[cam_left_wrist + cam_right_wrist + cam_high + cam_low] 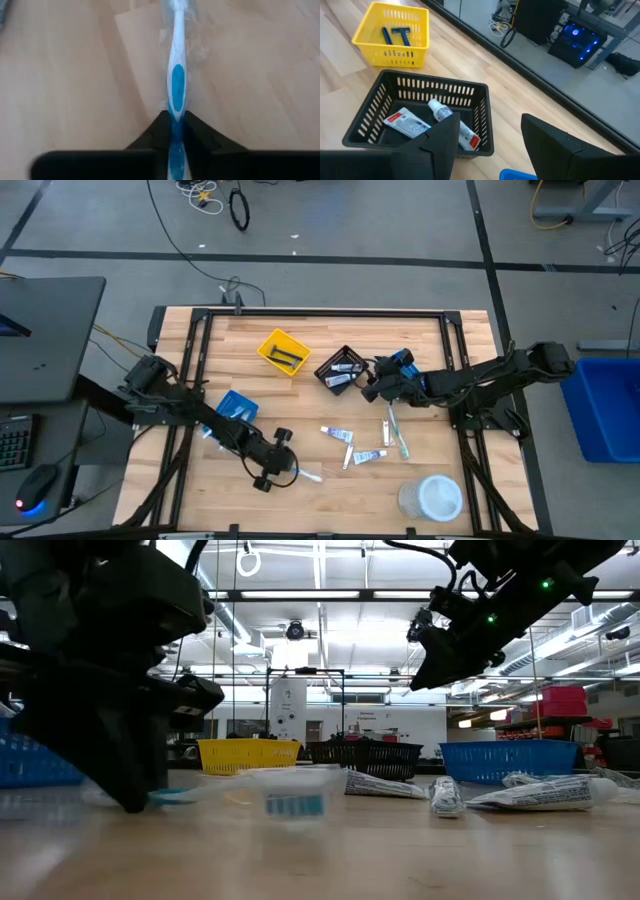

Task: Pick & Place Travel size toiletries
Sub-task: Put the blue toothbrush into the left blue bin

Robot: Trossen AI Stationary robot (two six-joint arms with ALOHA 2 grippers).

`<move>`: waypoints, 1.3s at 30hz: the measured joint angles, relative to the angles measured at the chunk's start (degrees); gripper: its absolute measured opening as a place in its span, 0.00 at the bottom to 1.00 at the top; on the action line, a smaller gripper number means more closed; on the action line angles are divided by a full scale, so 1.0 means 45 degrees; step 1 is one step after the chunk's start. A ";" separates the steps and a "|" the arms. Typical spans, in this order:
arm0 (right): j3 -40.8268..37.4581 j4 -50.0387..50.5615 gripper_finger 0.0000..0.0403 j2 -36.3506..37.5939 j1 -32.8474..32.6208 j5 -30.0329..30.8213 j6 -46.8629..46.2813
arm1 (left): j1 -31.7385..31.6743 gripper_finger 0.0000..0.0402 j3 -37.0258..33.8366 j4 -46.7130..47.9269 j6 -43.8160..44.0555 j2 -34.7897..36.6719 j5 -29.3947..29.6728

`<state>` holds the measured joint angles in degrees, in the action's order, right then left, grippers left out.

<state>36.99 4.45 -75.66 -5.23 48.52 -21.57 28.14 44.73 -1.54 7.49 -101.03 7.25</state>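
The left gripper sits at about seven o'clock on the table, its fingers pinched shut on the handle of a wrapped blue-and-white toothbrush, which lies flat on the wood and runs straight out ahead of the fingertips. Just behind that arm, at about nine o'clock, sits a small blue bin. At about eleven o'clock is the yellow bin with two dark blue razors inside. Near twelve o'clock stands the black bin, holding small tubes. The right gripper hangs above the table just beside that black bin, on its three o'clock side, fingers about half open and holding nothing. Around the middle of the table lie several loose tubes, and just beside them toward three o'clock two more toothbrushes. A round white tub rests at about five o'clock.
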 joint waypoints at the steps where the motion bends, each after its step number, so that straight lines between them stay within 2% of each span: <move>1: 0.0000 -0.0005 0.55 0.0000 0.0040 -0.0167 0.0006 | -0.0011 0.07 0.0044 0.0060 0.0005 -0.0005 0.0085; 4: 0.0000 -0.0005 0.54 0.0000 0.0167 -0.0795 0.0010 | -0.0029 0.07 0.0449 0.0554 -0.0006 -0.0036 0.0330; 7: 0.0000 -0.0005 0.52 0.0000 0.0275 -0.1229 0.0011 | -0.0037 0.08 0.1355 0.2101 -0.0237 -0.0056 0.0725; 10: 0.0000 -0.0005 0.50 0.0000 0.0339 -0.1266 0.0008 | -0.0075 0.07 0.2932 0.4672 -0.1024 -0.0029 0.1611; 12: 0.0000 -0.0005 0.49 0.0000 0.0339 -0.1269 0.0007 | -0.0063 0.07 0.4095 0.7132 -0.1511 0.0015 0.2504; 16: 0.0000 -0.0005 0.47 0.0000 0.0334 -0.1293 0.0007 | -0.0004 0.07 0.6098 1.1074 -0.1653 0.0023 0.4171; 22: 0.0000 -0.0046 0.46 0.0000 0.0334 -0.1349 0.0004 | -0.0021 0.07 0.8466 1.5232 -0.0912 0.0255 0.5294; 28: 0.0000 -0.0148 0.45 0.0000 0.0331 -0.2074 0.0006 | -0.0008 0.07 1.0002 1.8981 0.0934 0.0683 0.6258; 32: 0.0000 -0.0191 0.47 -0.0002 0.0334 -0.2173 0.0006 | -0.0003 0.07 1.0159 2.0335 0.1763 0.1523 0.6225; 39: 0.0000 -0.0182 0.50 -0.0005 0.0334 -0.2179 0.0007 | 0.0064 0.07 1.0109 2.0341 0.3428 0.4141 0.6222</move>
<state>36.99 3.63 -75.68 -3.73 38.71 -21.54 28.42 90.22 89.99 22.91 -82.40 35.25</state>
